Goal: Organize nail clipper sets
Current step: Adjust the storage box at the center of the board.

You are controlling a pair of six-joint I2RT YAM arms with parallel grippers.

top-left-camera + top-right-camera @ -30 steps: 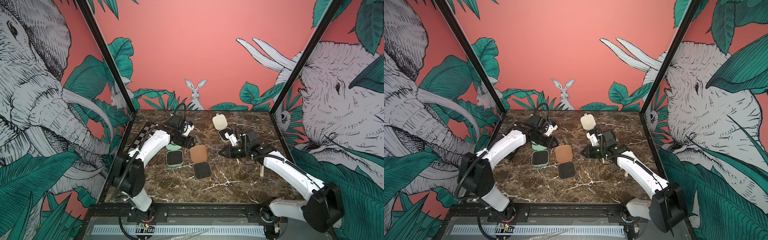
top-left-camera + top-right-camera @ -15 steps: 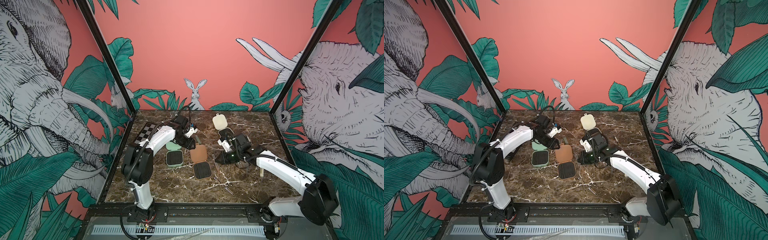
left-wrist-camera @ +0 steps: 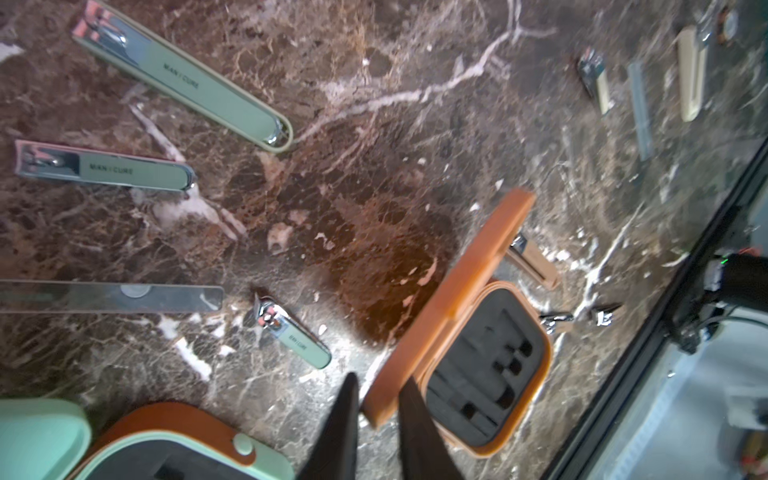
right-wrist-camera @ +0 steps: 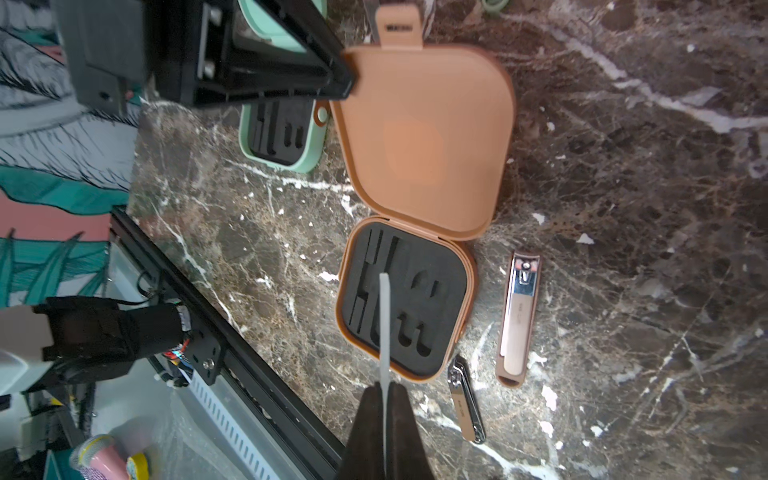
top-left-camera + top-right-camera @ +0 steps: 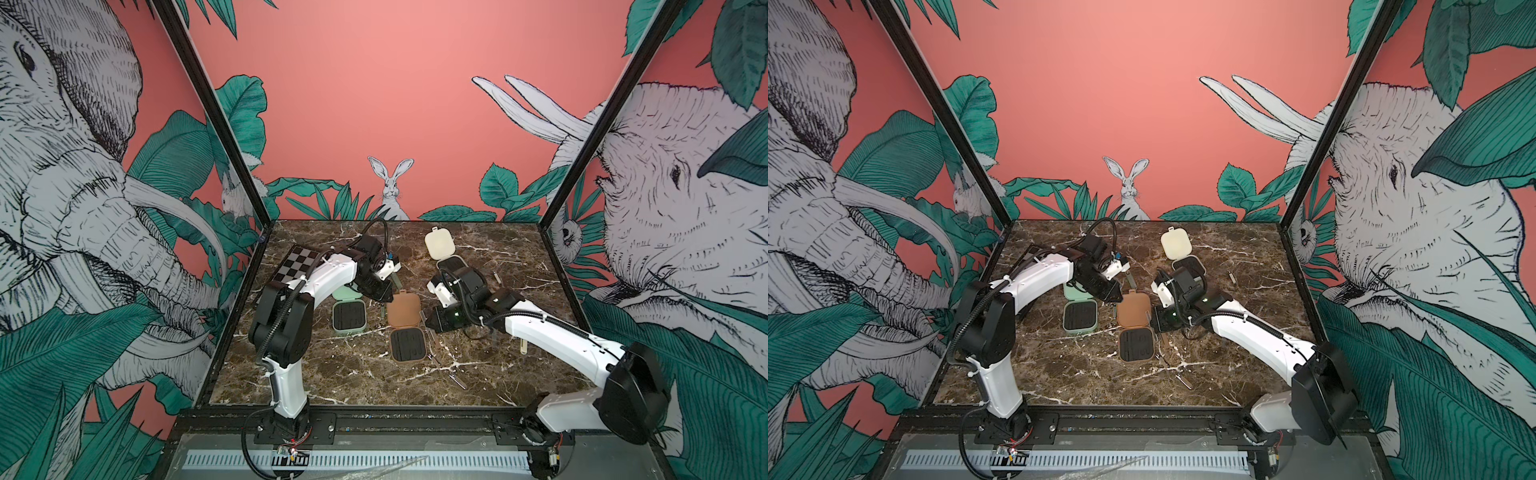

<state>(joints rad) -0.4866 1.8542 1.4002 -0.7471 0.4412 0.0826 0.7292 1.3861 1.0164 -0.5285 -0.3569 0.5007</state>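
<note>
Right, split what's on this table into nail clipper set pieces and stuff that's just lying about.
Part of the job:
mint green case
brown case
cream case
long mint clipper
short mint clipper
brown clipper
slim pale tool

Just lying about:
checkerboard

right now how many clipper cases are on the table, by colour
mint green case: 1
brown case: 1
cream case: 1
total: 3
</note>
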